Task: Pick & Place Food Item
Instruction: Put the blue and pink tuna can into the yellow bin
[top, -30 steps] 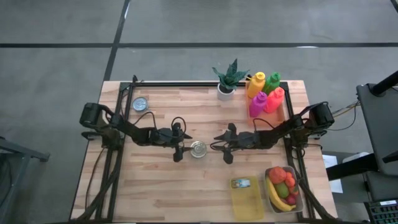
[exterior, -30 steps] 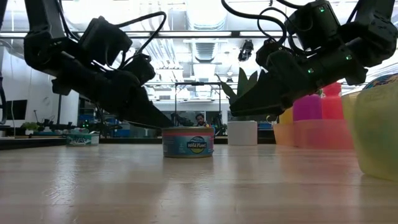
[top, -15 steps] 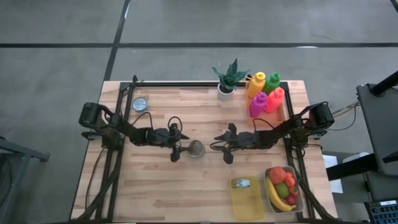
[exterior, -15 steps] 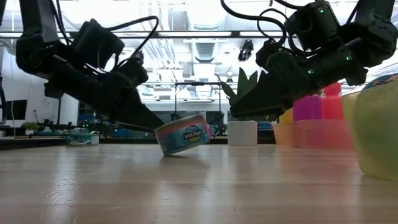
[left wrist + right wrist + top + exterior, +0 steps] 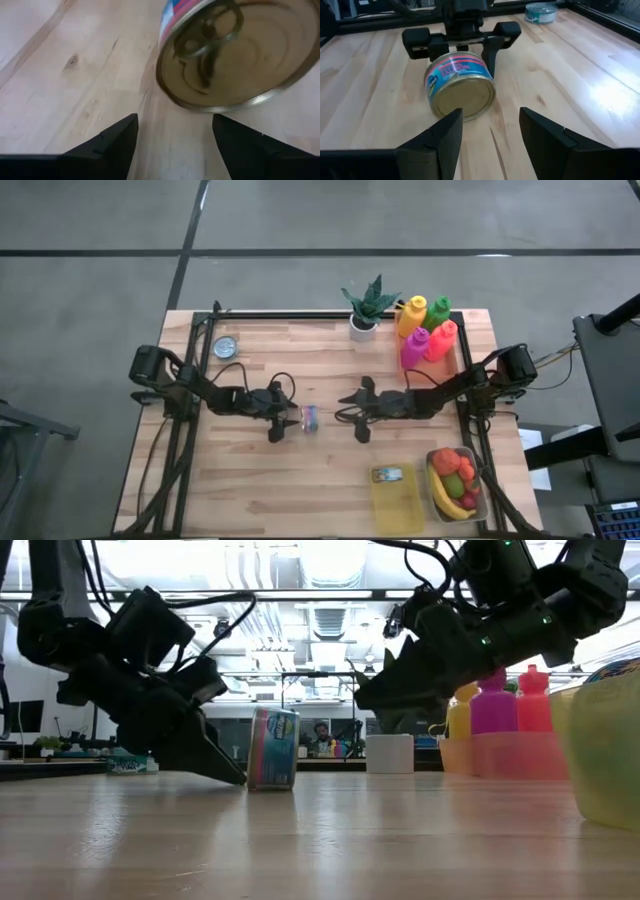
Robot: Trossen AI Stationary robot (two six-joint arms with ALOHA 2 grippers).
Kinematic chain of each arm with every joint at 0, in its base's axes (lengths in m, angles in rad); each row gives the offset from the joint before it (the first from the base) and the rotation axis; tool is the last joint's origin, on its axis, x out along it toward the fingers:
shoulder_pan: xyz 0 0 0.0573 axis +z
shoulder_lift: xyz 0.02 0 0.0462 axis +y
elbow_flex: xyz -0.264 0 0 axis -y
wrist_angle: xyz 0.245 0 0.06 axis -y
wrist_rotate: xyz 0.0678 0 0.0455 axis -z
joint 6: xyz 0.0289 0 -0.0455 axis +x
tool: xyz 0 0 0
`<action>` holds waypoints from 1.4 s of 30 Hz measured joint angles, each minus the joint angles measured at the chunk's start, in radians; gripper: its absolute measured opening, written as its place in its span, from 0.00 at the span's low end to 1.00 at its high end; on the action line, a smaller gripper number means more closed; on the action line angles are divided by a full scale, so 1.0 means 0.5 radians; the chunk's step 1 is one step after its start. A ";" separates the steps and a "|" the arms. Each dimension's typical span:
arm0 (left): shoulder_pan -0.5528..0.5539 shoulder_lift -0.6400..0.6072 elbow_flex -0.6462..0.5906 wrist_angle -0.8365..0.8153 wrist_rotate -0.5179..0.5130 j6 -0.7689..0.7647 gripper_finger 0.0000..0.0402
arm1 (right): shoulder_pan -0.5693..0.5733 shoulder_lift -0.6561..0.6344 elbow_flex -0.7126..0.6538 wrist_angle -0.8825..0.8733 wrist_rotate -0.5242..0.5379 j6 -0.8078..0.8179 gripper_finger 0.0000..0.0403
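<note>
Our tuna can (image 5: 310, 419) lies tipped on its side, ungrasped, between our spread-fingered left gripper (image 5: 281, 420) and spread-fingered right gripper (image 5: 356, 418), so picking and placing remain.

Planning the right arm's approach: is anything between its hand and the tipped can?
Nothing visible. The can lies on its side on bare table straight ahead of the right hand, which is open. The left hand is on the can's far side.
</note>
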 joint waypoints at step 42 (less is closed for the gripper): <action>0.002 -1.165 0.015 -1.106 -0.008 -0.112 0.66 | -0.090 -0.006 1.692 -2.492 0.006 1.788 0.47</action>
